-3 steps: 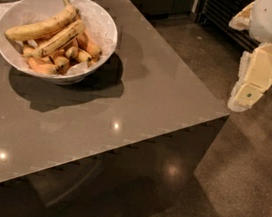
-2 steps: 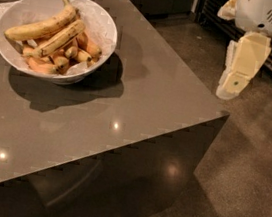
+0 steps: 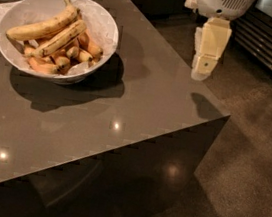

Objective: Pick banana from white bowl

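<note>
Banana [image 3: 42, 27] in white bowl [image 3: 105, 23], hand [image 3: 202, 69] well apart

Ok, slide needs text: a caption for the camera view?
Cream tool hangs above the glossy grey table, apart from the long pale-yellow banana in the round white bowl.

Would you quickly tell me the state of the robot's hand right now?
Hand: fully open; it hangs over the table near its right edge, far from the white bowl.

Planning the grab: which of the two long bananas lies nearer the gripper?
The front long banana, across the stubby ones; its twin lies behind. The gripper hangs right of the bowl, above the table edge.
</note>
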{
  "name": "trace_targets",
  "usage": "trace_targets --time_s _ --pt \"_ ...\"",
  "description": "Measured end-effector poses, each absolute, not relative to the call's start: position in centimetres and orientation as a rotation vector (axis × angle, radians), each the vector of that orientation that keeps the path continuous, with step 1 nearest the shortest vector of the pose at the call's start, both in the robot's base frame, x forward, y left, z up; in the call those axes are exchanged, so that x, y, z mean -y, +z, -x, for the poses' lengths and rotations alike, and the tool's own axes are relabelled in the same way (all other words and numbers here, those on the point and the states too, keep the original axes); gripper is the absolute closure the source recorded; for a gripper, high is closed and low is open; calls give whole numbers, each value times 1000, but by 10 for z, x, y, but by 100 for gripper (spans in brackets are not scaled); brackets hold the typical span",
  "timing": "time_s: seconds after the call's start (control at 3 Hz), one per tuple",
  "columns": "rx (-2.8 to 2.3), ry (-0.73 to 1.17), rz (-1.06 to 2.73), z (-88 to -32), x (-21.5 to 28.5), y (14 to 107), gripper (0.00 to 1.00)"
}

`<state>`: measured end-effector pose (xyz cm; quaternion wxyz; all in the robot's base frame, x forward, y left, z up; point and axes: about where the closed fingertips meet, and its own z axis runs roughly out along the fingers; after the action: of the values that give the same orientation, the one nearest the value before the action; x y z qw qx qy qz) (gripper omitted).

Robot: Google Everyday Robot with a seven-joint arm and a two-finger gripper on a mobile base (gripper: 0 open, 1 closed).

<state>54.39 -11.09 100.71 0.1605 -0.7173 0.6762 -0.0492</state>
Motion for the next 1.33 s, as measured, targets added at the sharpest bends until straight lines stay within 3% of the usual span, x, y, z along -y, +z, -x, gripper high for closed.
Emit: trace_targets --time_s 0.67,1.33 --pt "-1853 -168 2096 -563 84 1011 0" --pt "-1612 -199 2281 -595 8 1018 0"
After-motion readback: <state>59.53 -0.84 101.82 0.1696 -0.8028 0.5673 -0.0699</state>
